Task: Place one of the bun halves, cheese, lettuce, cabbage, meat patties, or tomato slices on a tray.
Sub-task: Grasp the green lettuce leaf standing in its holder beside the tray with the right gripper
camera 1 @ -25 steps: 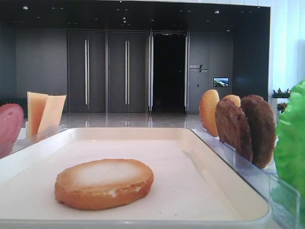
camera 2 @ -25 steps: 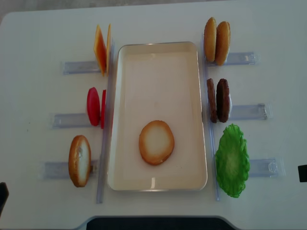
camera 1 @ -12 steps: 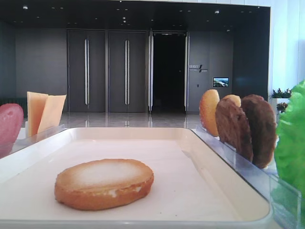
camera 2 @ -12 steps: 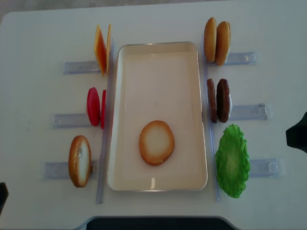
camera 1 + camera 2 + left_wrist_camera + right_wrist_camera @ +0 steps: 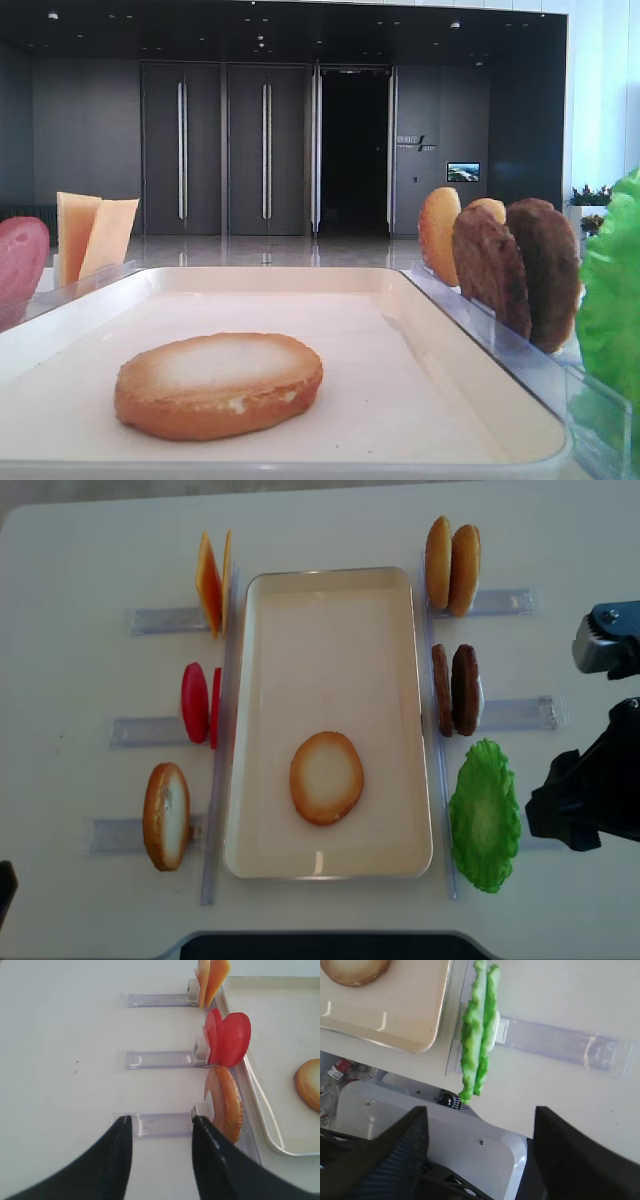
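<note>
A cream tray (image 5: 330,579) lies mid-table with one bun half (image 5: 326,777) flat in it, also seen low in front as the bun half (image 5: 220,385). Another bun half (image 5: 166,815) stands in the near left rack. Tomato slices (image 5: 195,702) and cheese (image 5: 212,580) stand further up the left side. On the right stand two buns (image 5: 452,565), meat patties (image 5: 455,689) and lettuce (image 5: 484,815). My right gripper (image 5: 548,805) hovers open just right of the lettuce (image 5: 480,1030), apart from it. My left gripper (image 5: 160,1127) is open well to the left of the standing bun half (image 5: 227,1105).
Clear plastic racks (image 5: 515,713) stick out from both long sides of the tray. The lettuce's rack (image 5: 560,1042) runs under my right gripper. Below the table edge, a white robot base (image 5: 445,1145) shows in the right wrist view.
My right arm has come in from the right edge of the top view towards the lettuce, and its jaws have opened wider. The left gripper and the food have stayed put.
</note>
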### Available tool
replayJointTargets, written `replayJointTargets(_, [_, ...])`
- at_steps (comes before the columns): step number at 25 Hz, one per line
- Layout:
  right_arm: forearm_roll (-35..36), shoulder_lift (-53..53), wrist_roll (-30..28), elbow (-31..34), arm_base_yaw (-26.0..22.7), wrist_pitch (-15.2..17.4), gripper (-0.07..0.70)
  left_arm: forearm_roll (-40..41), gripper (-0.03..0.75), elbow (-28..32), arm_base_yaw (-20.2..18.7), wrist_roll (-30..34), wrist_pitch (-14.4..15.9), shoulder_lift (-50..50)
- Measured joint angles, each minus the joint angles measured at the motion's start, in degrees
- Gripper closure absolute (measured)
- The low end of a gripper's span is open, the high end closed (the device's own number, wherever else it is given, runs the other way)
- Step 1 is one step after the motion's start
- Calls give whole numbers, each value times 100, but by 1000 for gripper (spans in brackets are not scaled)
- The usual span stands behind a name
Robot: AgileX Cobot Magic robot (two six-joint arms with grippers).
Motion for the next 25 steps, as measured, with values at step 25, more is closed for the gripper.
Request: replayJointTargets(25, [-235, 1553, 350, 0, 341, -1211, 200, 0, 409, 0, 0, 0, 0, 0])
